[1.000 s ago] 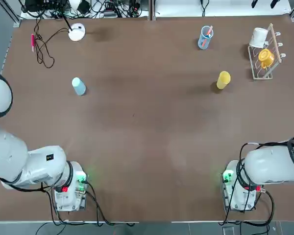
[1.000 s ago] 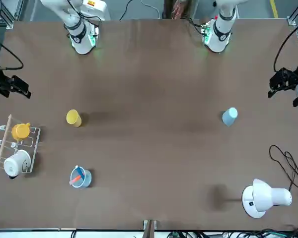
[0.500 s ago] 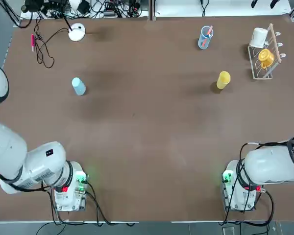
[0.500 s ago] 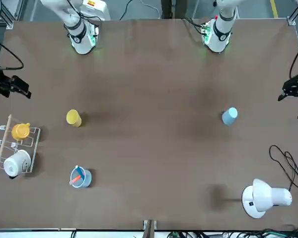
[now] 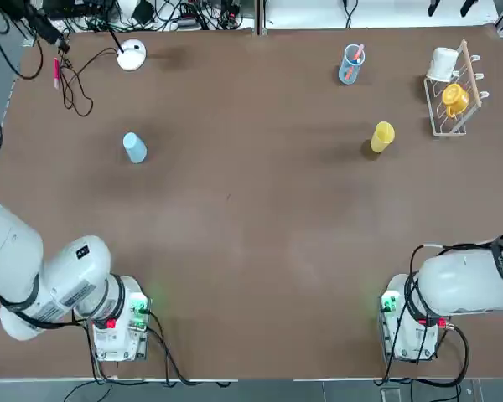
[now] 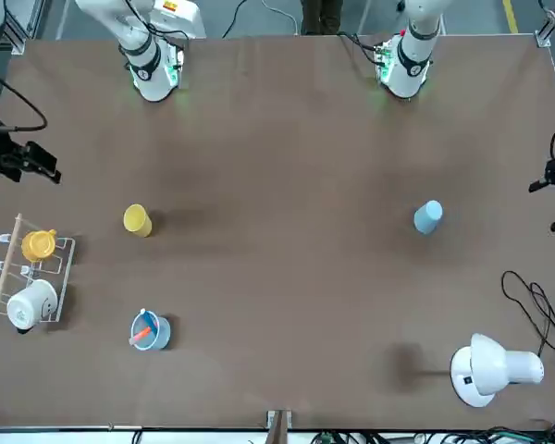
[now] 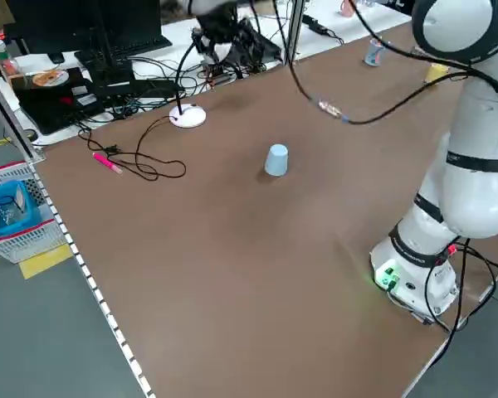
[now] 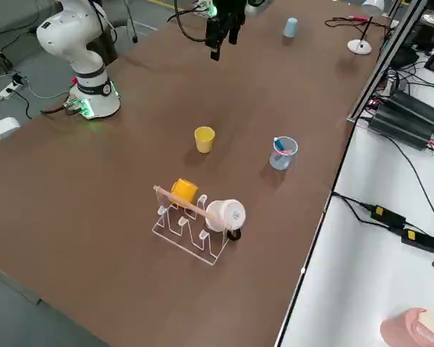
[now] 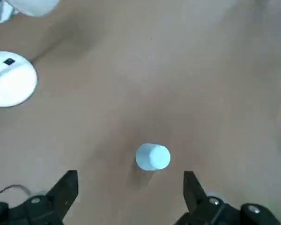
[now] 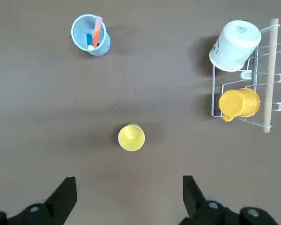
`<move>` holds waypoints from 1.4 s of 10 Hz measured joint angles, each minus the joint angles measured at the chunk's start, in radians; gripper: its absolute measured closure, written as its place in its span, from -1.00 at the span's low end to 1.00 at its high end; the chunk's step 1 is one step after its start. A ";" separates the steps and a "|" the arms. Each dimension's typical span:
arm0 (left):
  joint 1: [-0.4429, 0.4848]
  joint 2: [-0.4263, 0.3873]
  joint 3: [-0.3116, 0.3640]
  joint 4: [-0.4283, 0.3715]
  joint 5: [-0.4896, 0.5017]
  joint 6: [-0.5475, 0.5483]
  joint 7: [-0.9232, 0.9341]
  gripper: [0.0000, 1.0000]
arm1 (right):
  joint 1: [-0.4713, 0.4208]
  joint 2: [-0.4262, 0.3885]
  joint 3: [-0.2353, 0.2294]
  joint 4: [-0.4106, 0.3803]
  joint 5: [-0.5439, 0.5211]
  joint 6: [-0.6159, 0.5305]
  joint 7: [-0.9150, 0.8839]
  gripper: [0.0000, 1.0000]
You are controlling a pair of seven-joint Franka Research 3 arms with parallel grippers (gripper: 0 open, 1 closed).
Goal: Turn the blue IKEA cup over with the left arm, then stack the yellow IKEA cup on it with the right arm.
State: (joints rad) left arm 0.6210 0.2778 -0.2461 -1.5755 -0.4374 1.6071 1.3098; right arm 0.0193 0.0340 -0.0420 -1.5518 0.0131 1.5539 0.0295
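Neither of the 2 steps is done. The blue IKEA cup point(image 7: 276, 160) stands by itself on the tabletop point(image 5: 235, 251), on the robot's left, and the left wrist view shows a closed, pale end facing up, so I judge it is upside down and needs turning. The yellow IKEA cup point(image 10: 131, 137) stands well apart on the right side, its open mouth up, which suits stacking later. What is left: the left arm grasps, flips and sets down the blue cup, then the right arm places the yellow one on it.

The left gripper point(image 9: 131, 194) is over the robot's left side of the tabletop, above and apart from the blue cup; its jaws are spread wide with nothing between them. The right gripper point(image 10: 130, 194) waits at the right side, jaws also wide and empty, the yellow cup beyond them.

Several things are hard to make out. The overhead view shows only the left pair of jaws, and the front view cuts the left gripper at its edge. In the left side view, the cable crosses near the yellow cup, which is small and far off there. The inside of the blue cup is hidden in all 6 views, so its orientation rests on that closed end.
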 joint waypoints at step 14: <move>0.123 0.412 0.001 -0.174 -0.248 0.080 0.890 -0.98 | -0.096 -0.094 0.075 -0.499 -0.001 0.401 -0.029 -1.00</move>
State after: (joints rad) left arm 0.7441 0.6902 -0.2455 -1.7495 -0.6851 1.6866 2.1996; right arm -0.0763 -0.0598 0.0329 -2.0510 0.0120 1.9550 0.0004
